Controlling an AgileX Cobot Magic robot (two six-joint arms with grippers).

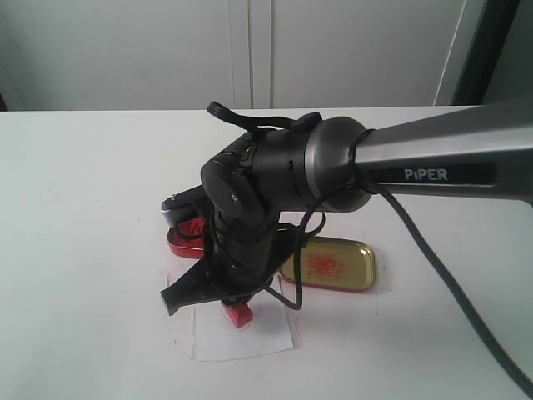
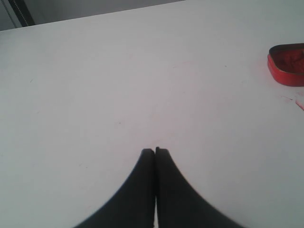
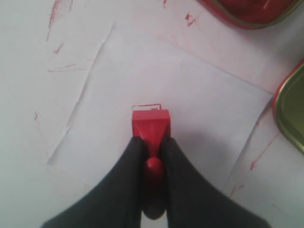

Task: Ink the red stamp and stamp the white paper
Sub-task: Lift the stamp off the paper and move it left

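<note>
- Right jaws: narrow, closed on the knob of the stamp [image 3: 150, 124]. One finger sits on each side of the knob, and the square base projects clear of the fingertips.
- Stamp position: over the paper [image 3: 199, 109], well inside its edges. In the exterior view the base is down at the sheet. The pictures do not settle whether the base is pressed on the sheet or just above it.
- Stamp axis: the line from knob to base runs in line with the jaws, so a push along the right arm [image 1: 433, 167] wrist axis drives the base square to the sheet.
- Mark: a thin red outline lies on the paper just beyond the far edge of the base. It reads as part of a print, but this is a judgement only.
- Left jaws: shut, tips together, holding nothing. They hang over bare desk [image 2: 95, 95], well apart from the stamp, with the tin [image 2: 287, 64] off to one side.
- Nearer arm: the right one, which already holds the stamp. The left has no part in the coming move.
- Surroundings: the tin and the lid [image 1: 329, 265] lie just beyond the paper, clear of the stamp.
- Caution: the sheet lies loose on the desk. A straight lift is advised to avoid dragging it or smearing the print.
</note>
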